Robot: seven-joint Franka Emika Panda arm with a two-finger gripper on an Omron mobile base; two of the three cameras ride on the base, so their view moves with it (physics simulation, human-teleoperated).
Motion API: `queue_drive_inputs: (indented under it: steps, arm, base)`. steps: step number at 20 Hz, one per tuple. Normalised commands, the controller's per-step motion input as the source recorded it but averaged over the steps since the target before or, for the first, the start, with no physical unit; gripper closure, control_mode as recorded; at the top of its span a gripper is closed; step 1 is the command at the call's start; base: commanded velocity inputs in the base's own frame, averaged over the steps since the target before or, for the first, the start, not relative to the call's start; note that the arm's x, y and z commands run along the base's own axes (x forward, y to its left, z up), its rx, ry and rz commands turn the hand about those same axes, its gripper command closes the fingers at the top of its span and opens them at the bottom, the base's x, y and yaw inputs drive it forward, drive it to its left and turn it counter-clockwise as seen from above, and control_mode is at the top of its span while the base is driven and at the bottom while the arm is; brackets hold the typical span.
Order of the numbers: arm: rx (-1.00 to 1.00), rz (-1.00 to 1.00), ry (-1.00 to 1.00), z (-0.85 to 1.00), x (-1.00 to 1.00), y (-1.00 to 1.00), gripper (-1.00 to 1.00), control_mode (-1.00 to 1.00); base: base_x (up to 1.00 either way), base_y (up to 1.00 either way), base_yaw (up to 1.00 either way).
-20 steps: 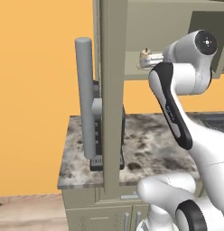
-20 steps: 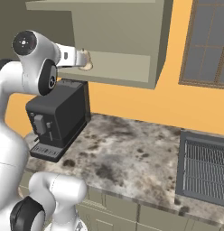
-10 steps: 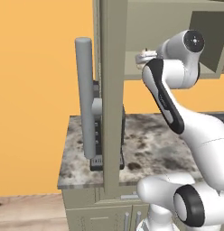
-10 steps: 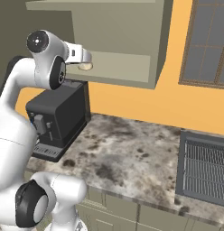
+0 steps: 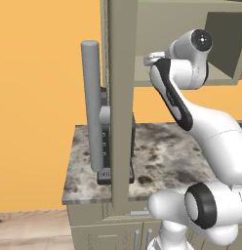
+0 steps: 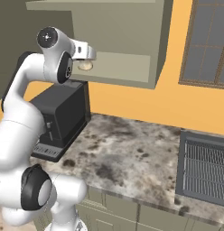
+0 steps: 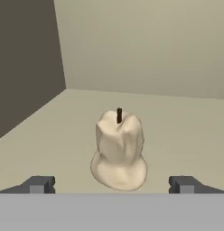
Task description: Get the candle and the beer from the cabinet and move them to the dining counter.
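Candle cream-white, lumpy, short dark wick, upright on the cabinet shelf floor. My pincer is open wide, tips either side of it, not touching. Since a second ago I've swung the arm up and further into the cabinet. Coffee machine sits on the tabletop below.

The arm has swung left, bringing the gripper up to the candle
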Motion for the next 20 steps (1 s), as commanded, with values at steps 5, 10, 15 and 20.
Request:
queue_drive_inputs:
  steps: [5,10,15,20]
  arm:
    - [0.00,0.00,0.02,-0.05,0.33,-0.02,-1.00,-1.00]
    - [0.00,0.00,0.02,-0.10,0.26,-0.04,-1.00,-1.00]
    - [0.00,0.00,0.04,-0.06,0.26,-0.05,-1.00,-1.00]
    - [0.00,0.00,0.04,-0.08,0.25,-0.06,-1.00,-1.00]
  base:
    - [0.00,0.00,0.00]
    - [0.00,0.00,0.00]
    - [0.00,0.00,0.00]
    - [0.00,0.00,0.00]
